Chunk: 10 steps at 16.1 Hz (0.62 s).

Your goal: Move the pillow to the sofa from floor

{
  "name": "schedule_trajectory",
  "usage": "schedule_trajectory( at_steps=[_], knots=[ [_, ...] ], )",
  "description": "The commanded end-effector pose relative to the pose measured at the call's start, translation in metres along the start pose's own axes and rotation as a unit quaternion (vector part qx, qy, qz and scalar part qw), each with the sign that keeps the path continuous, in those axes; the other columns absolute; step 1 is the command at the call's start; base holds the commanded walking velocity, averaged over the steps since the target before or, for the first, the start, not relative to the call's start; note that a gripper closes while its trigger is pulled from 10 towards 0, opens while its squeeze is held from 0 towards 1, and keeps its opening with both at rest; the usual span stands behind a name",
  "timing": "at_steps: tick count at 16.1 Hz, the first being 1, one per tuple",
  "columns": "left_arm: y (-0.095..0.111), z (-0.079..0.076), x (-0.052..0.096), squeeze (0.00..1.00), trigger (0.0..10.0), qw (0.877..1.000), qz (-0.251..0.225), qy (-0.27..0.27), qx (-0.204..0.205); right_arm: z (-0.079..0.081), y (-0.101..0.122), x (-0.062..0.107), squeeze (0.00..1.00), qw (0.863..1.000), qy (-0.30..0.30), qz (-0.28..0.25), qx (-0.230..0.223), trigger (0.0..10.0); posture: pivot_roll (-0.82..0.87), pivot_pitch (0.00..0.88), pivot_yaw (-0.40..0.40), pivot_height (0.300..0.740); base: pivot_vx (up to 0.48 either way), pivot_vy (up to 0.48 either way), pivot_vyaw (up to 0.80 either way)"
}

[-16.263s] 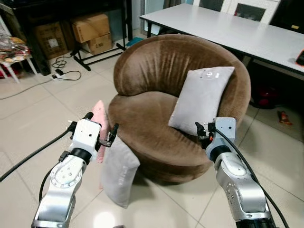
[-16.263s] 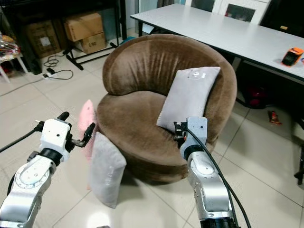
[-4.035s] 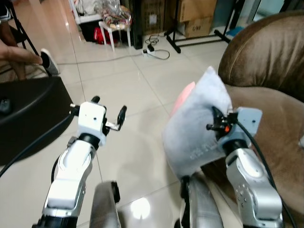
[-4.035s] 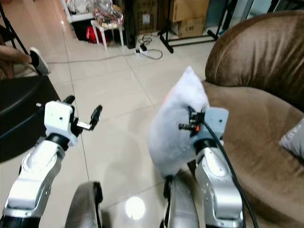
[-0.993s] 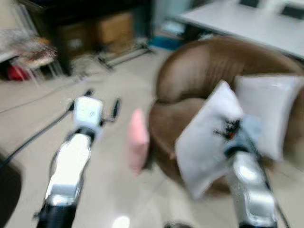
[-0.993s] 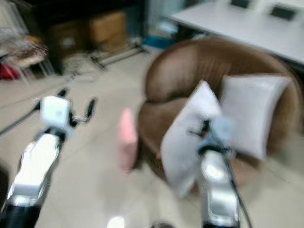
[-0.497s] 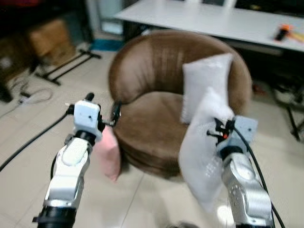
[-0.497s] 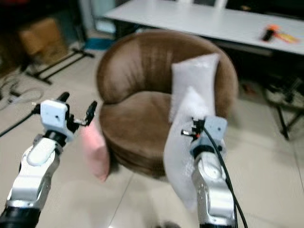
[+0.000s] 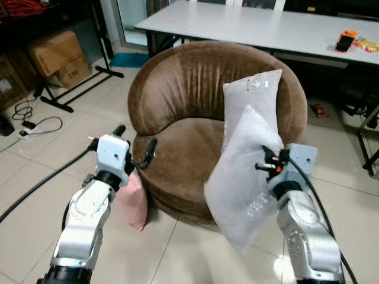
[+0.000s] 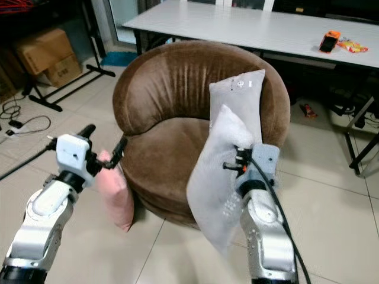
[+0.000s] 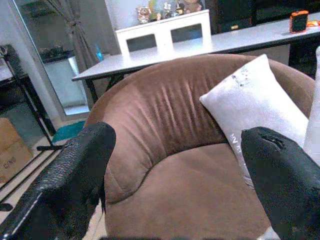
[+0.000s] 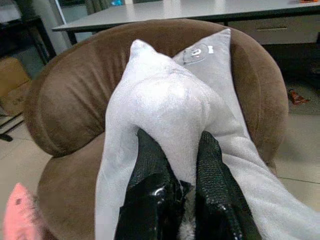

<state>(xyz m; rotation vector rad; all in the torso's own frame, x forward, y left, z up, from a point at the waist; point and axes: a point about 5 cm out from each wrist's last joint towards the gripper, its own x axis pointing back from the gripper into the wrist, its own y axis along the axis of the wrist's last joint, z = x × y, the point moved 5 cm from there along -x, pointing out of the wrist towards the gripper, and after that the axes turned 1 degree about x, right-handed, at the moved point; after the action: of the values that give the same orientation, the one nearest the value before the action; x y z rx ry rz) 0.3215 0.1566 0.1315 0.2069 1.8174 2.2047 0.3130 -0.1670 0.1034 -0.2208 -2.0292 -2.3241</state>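
Your right gripper (image 12: 175, 165) is pinched tight on a fold of the grey pillow (image 9: 240, 177), which hangs clear of the floor in front of the sofa (image 9: 189, 89), its upper corner overlapping a second grey pillow (image 9: 251, 97) that leans upright against the sofa's back. The held pillow looks just short of the seat rather than resting on it, though you cannot be sure from these angles. Your left gripper (image 9: 135, 145) is spread wide and holds nothing, raised beside the sofa's left edge and facing the seat. Below it a pink pillow (image 9: 131, 198) stands on the tiled floor against the sofa's base. Behind the sofa runs a long table (image 9: 237, 23).
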Motion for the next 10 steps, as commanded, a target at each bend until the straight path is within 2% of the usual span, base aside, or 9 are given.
schedule_trajectory(
  at_steps=[1, 3, 4, 8, 10],
  knots=[
    [-0.0004, 0.0065, 0.0024, 0.19, 10.0, 1.0, 0.001, 0.007, -0.01, 0.0083, 0.0179, -0.0032, 0.0, 0.999, 0.016, -0.038, -0.007, 10.0, -0.06, 0.0, 0.004, 0.74, 0.461, 0.0, 0.0],
    [-0.0004, 0.0089, 0.0014, 0.2, 10.0, 1.0, 0.0, 0.016, -0.01, 0.0087, 0.0178, -0.0038, 0.0, 0.999, 0.018, -0.037, -0.008, 10.0, -0.06, 0.0, 0.003, 0.74, 0.459, 0.0, 0.0],
    [-0.0008, 0.0083, 0.0008, 0.19, 10.0, 1.0, 0.0, 0.016, -0.011, 0.0101, 0.017, -0.0047, 0.0, 0.999, 0.022, -0.034, -0.012, 10.0, -0.06, 0.0, 0.0, 0.74, 0.442, 0.0, -0.8],
    [0.0002, 0.0057, 0.0014, 0.2, 10.0, 1.0, -0.005, 0.012, -0.007, 0.0106, 0.0168, -0.0057, 0.0, 0.999, 0.025, -0.032, -0.007, 10.0, -0.06, 0.0, -0.003, 0.74, 0.44, 0.0, 0.0],
    [0.0009, 0.0055, 0.0019, 0.19, 10.0, 1.0, -0.007, 0.011, -0.007, 0.0133, 0.0166, -0.0062, 0.0, 0.999, 0.031, -0.033, -0.003, 10.0, -0.05, 0.0, -0.007, 0.74, 0.439, 0.0, -0.6]
  ],
)
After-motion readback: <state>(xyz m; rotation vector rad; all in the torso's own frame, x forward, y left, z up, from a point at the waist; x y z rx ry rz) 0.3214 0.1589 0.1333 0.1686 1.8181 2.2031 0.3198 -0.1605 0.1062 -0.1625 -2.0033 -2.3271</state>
